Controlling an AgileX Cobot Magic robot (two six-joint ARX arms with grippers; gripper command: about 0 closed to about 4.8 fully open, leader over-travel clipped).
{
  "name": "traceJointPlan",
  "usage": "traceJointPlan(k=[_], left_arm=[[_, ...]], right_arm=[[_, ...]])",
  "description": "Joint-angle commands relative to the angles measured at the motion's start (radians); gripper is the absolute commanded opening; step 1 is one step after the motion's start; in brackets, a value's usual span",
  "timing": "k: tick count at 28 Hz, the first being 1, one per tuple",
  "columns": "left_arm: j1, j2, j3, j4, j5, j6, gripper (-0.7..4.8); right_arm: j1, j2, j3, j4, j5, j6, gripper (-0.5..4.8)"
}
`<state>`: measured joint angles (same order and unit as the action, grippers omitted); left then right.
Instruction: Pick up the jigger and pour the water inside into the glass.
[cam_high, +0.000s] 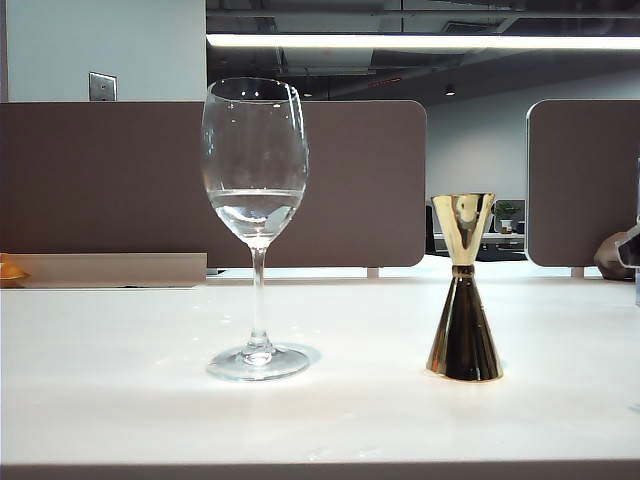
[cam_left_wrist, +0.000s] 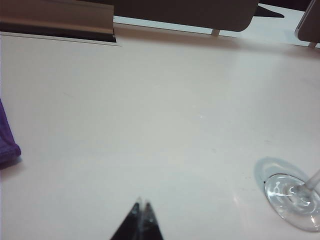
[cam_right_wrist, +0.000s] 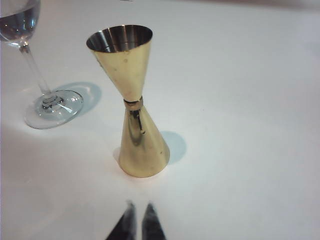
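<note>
Glass (cam_high: 255, 160) upright on white table (cam_high: 110, 400), left of middle, water (cam_high: 255, 205) low in the bowl. Jigger (cam_high: 464, 290) upright to its right, well apart, short cup up (inside looks empty from right wrist view). Left gripper (cam_left_wrist: 141, 206) above bare table near glass foot, tips together, holding nothing. Right gripper (cam_right_wrist: 138, 206) just short of jigger, tips nearly together, empty. Purple cloth (cam_left_wrist: 6, 142) at table edge.
</note>
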<state>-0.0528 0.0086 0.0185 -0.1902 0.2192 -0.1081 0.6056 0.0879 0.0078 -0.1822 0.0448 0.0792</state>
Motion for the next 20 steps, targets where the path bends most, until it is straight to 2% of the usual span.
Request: traceJointPlan(k=[1,3,9,15,20], left_arm=[[0.002,-0.003,-0.003,0.006,0.002,0.003,-0.02],[0.002,-0.003,-0.003,0.006,0.002,0.003,-0.03],[0.003,-0.003,-0.003,0.006,0.002,0.003,-0.02],[0.013,-0.003,-0.004,0.009,0.002,0.003,-0.02],[0.071,-0.003,-0.004,0.010,0.002,0.003,-0.02]], right_arm=[[-0.016,-0.001,-0.007,0.003,0.000,0.003,0.27],[-0.049,-0.002,-0.007,0.003,0.001,0.003,0.27],[-0.220,-0.089,-0.007,0.003,0.001,0.003,0.27],[-0.401,-0.085,-0.007,0.029,0.002,0.003,0.27],[-0.478,-0.086,-0.007,0.029,0.008,0.003,0.27]])
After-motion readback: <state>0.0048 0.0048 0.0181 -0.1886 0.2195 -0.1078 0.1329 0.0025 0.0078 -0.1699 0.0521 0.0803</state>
